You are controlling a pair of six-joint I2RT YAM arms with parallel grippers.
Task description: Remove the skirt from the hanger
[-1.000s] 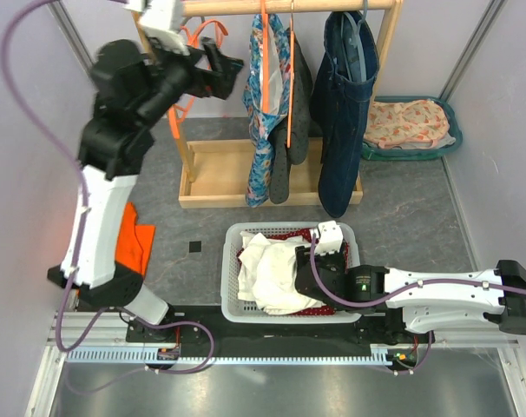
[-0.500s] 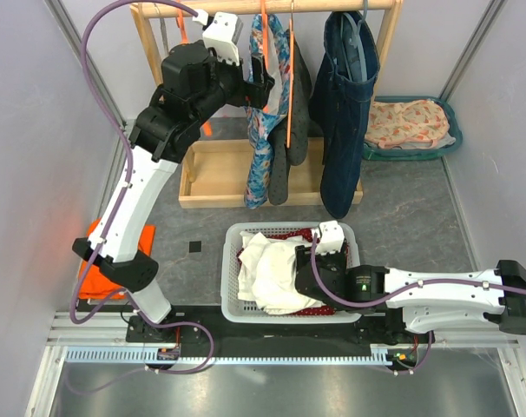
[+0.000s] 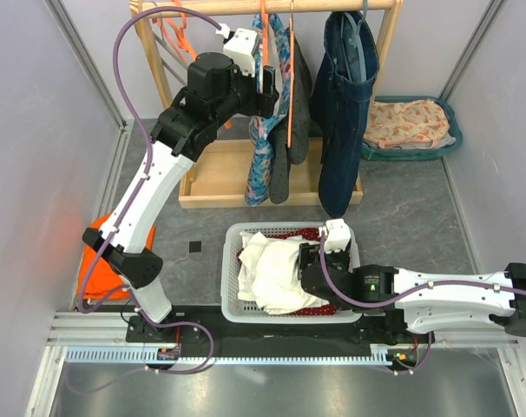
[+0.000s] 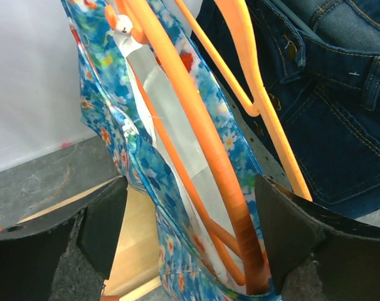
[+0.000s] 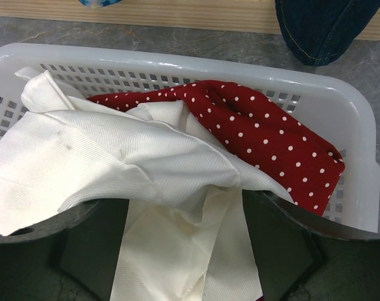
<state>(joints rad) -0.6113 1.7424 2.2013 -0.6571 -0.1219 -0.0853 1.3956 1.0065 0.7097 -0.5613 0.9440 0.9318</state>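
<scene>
The blue floral skirt (image 3: 259,156) hangs from an orange hanger (image 3: 263,16) on the wooden rail. My left gripper (image 3: 265,82) is raised to its top edge. In the left wrist view the skirt's waistband (image 4: 118,94) and the hanger's orange arm (image 4: 199,122) pass between the fingers of that gripper (image 4: 193,235), which is open; the arm lies close to the right finger. My right gripper (image 3: 312,263) hovers low over the white basket (image 3: 231,234), open (image 5: 187,244), with a white cloth (image 5: 115,157) lying between its fingers.
A red dotted cloth (image 5: 271,132) lies in the basket (image 5: 359,125). Beside the skirt hang a dark grey garment (image 3: 296,130) and jeans (image 3: 343,104). The rack's wooden base (image 3: 215,174) is below. A teal tray (image 3: 450,113) sits at back right, an orange cloth (image 3: 115,261) at left.
My left arm swung right along the rail from the empty hangers to the floral skirt, and its jaws narrowed a little. The right arm shifted only slightly over the basket.
</scene>
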